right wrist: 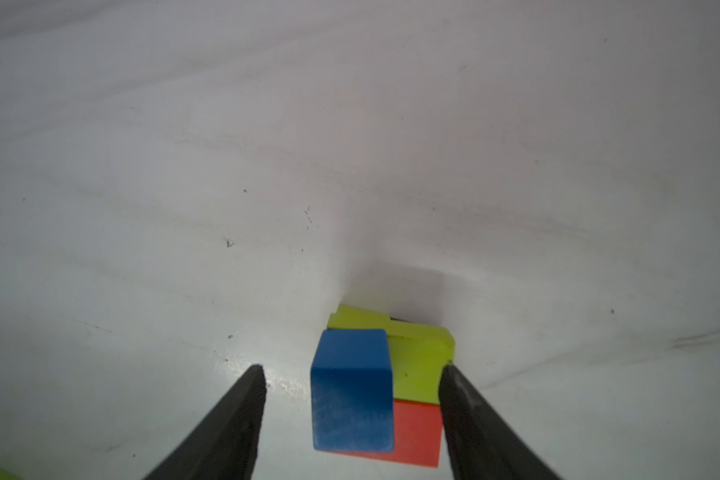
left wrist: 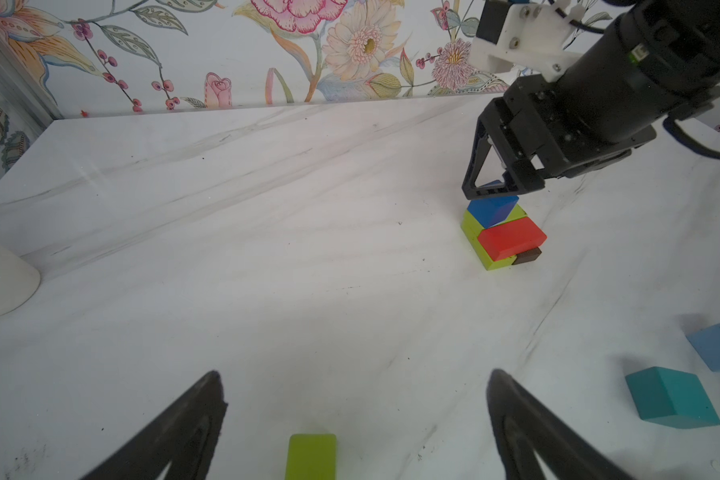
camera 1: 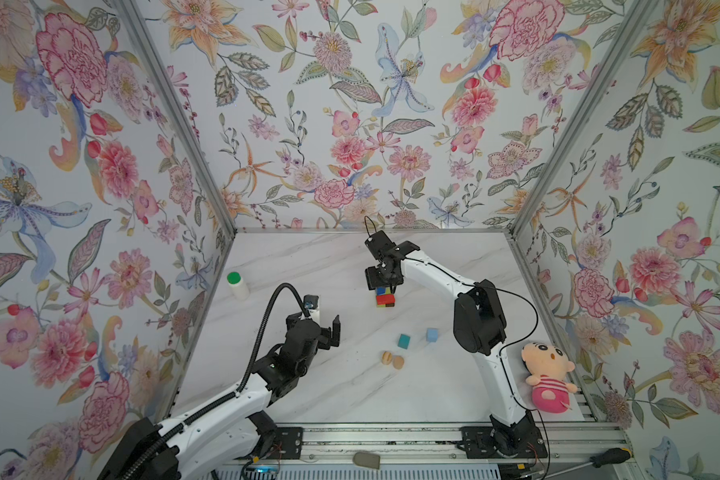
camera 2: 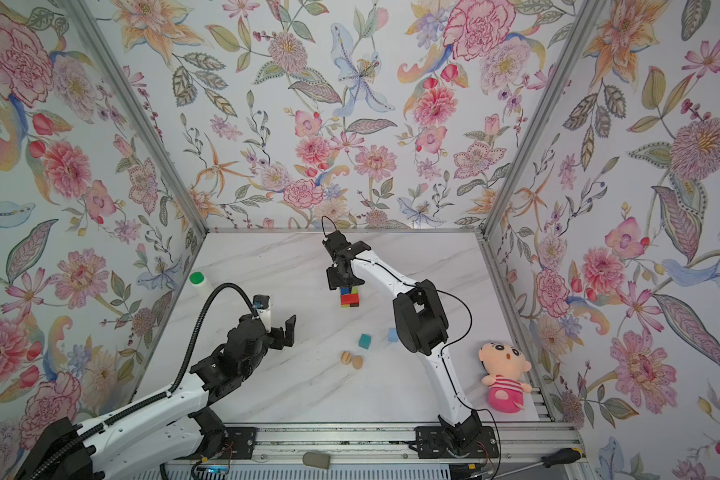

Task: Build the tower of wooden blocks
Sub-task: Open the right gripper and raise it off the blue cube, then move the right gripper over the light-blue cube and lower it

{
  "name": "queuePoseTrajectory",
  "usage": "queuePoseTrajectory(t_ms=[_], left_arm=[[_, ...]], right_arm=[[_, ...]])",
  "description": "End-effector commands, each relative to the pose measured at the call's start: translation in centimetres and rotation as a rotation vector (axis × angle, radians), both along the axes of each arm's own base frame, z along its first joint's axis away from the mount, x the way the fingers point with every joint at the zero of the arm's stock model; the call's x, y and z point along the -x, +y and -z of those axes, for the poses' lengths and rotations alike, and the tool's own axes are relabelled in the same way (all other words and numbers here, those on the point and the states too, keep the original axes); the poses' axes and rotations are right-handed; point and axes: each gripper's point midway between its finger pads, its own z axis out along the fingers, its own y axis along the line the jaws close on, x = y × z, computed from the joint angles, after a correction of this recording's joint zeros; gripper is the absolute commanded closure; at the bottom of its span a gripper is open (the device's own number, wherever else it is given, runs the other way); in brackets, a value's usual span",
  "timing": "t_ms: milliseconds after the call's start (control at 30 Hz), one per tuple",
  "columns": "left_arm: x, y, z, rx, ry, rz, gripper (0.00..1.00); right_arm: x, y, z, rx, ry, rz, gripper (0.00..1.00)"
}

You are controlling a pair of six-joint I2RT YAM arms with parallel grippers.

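The tower (camera 1: 385,297) stands a little toward 12 o'clock from the middle of the desk (camera 1: 308,257) in both top views. It is low: yellow-green blocks (left wrist: 476,239) and a dark brown block (left wrist: 526,256) at the bottom, a red block (left wrist: 512,238) lying flat over them, and a blue block (right wrist: 352,390) on top, set toward one edge and slightly askew.

The right hand (right wrist: 353,368) hangs directly over it. Its fingers stand moderately apart on either side of the blue block, with a clear gap beside it, so it grips nothing. The left hand (left wrist: 355,373), at 8 o'clock from the tower, is spread wide and empty, and a loose yellow-green block (left wrist: 311,456) lies just before it.

At 5 o'clock from the tower lie a teal block (camera 1: 403,341), a light blue block (camera 1: 432,334) and two tan rounded pieces (camera 1: 386,357) side by side.

The desk is white marble pattern with grey veins, walled on three sides by floral wallpaper (camera 1: 350,124). A white green-capped bottle (camera 1: 238,286) stands at its 9 o'clock edge, and a pink plush doll (camera 1: 547,380) lies at the 4 o'clock corner.
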Motion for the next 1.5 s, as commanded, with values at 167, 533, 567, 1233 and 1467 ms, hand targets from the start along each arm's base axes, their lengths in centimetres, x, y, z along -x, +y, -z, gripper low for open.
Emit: queuePoseTrajectory(t_ms=[167,533,567,1233,1467], left_arm=[[0.0,-0.3,-2.4,0.052,-0.032,0.019,0.01],[1.3,-3.2,-3.4,0.157,-0.024,0.096,0.01],[1.6,-3.7,-3.5,0.156,-0.025,0.106,0.01],[4.3,-12.8,-3.3,0.083,-0.005,0.262,0.01],[3.8,-13.5,-2.9,0.036,-0.011,0.27,0.01]], right_arm=[[1.8,-2.4,-6.2,-0.024,-0.093,0.016,0.28],[6.5,-10.3,-6.4,-0.038,-0.113,0.134,0.25],[7.2,-11.1,-6.1,-0.037,-0.109,0.143,0.25],[14.7,-19.2,-0.5,-0.089,-0.005,0.267,0.25],[15.4,-18.9,1.2,-0.107,0.031,0.277,0.27]])
